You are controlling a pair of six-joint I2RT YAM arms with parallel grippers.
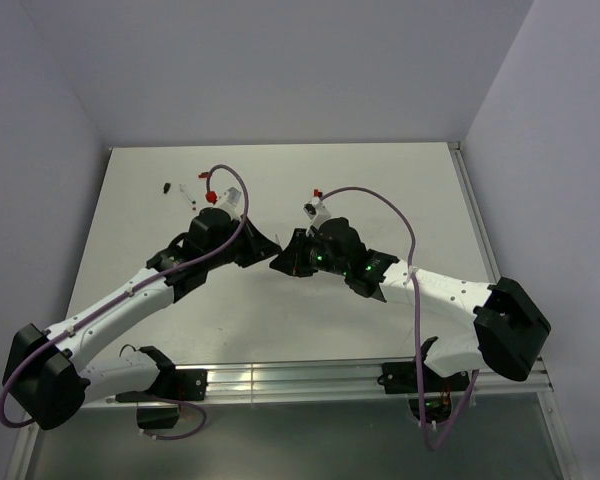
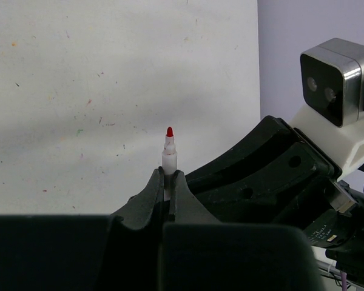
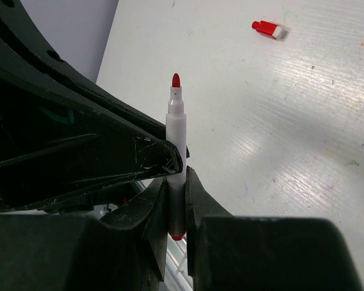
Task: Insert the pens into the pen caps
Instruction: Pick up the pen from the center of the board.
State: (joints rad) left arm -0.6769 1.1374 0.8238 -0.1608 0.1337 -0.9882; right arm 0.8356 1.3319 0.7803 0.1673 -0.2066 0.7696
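From the top camera we see the two arms reaching toward each other over the middle of the white worktop point(image 1: 380, 180). The left end effector point(image 1: 264, 245) and the right end effector point(image 1: 282, 262) meet there tip to tip. What is between them is too small to tell in this view. Well apart from them, at the back left of the worktop, lies a black cap point(image 1: 166, 186).

In the left wrist camera the left end effector is closed tight on a pen point(image 2: 169, 159). The pen stands upright between the two fingertips, and its white neck and red tip rise above them. The black body of the other arm fills the right side, just beside the fingers.

In the right wrist camera the same pen stands upright with the red tip up, held above the worktop. The right end effector is narrow. Its fingers lie against the lower barrel, one on each side, and the red bottom end shows between them. A finger of the left end effector comes from the left and touches the barrel just above them. Behind, well apart, a red cap point(image 3: 266, 28) with a pale end lies on its side on the worktop.
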